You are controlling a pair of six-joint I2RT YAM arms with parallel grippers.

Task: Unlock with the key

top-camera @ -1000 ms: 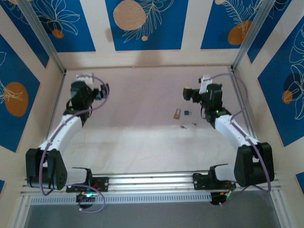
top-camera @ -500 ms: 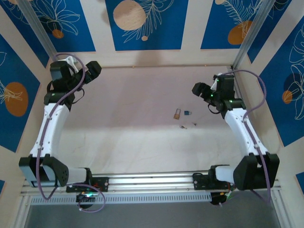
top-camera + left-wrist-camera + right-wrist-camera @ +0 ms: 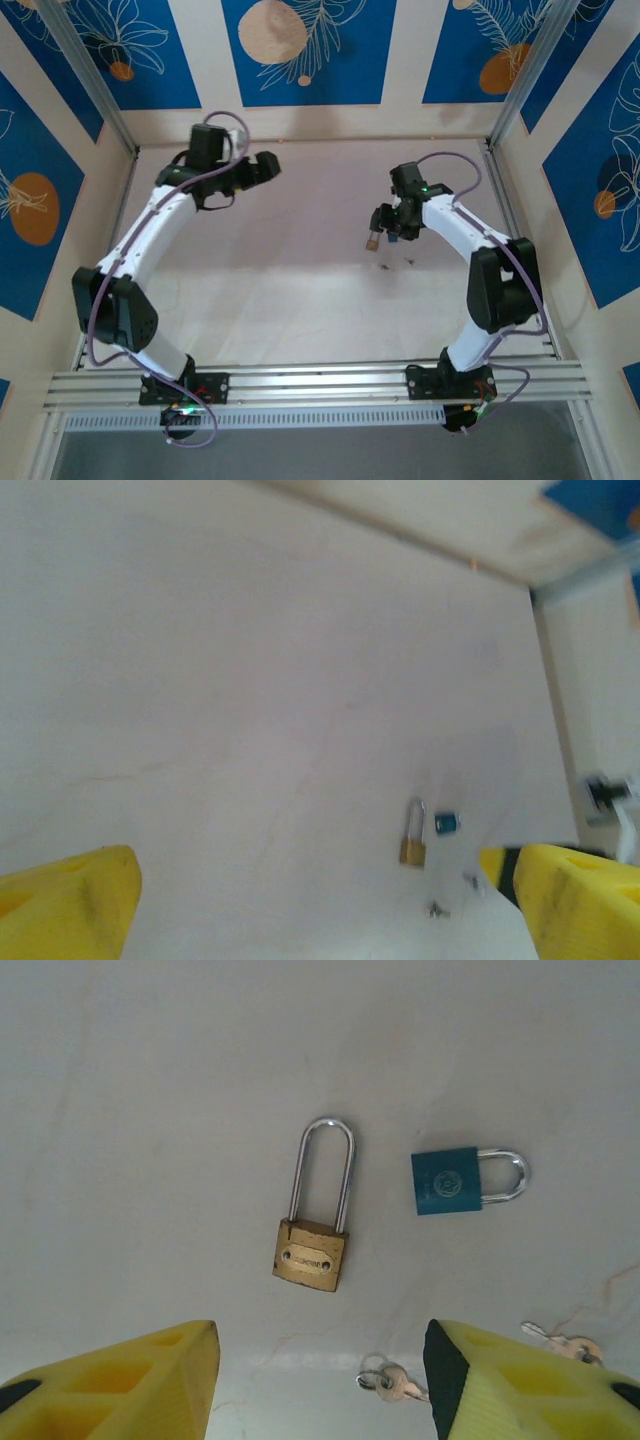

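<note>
A small silvery key (image 3: 392,1383) on a ring lies on the pale table, just inside my right gripper's right finger (image 3: 500,1385). A second such key (image 3: 566,1344) lies further right. Above them lie a brass padlock (image 3: 312,1248) with a long silver shackle and a blue padlock (image 3: 447,1181). My right gripper (image 3: 320,1385) hovers over them, open, with nothing between its fingers. From above, the right gripper (image 3: 384,222) is beside the brass padlock (image 3: 372,240), with the keys (image 3: 381,267) just nearer. My left gripper (image 3: 266,166) is open at the back left, and its camera sees the brass padlock (image 3: 413,836) from far away.
Blue-patterned walls and metal posts (image 3: 515,95) enclose the table on three sides. The left arm (image 3: 160,225) stretches along the left side. Bare tabletop (image 3: 300,290) lies between the arms and in front of the padlocks.
The right arm has swung left and brought its gripper down over the padlocks and keys. The left arm has reached forward and right to the back middle of the table. Padlocks and keys have not moved.
</note>
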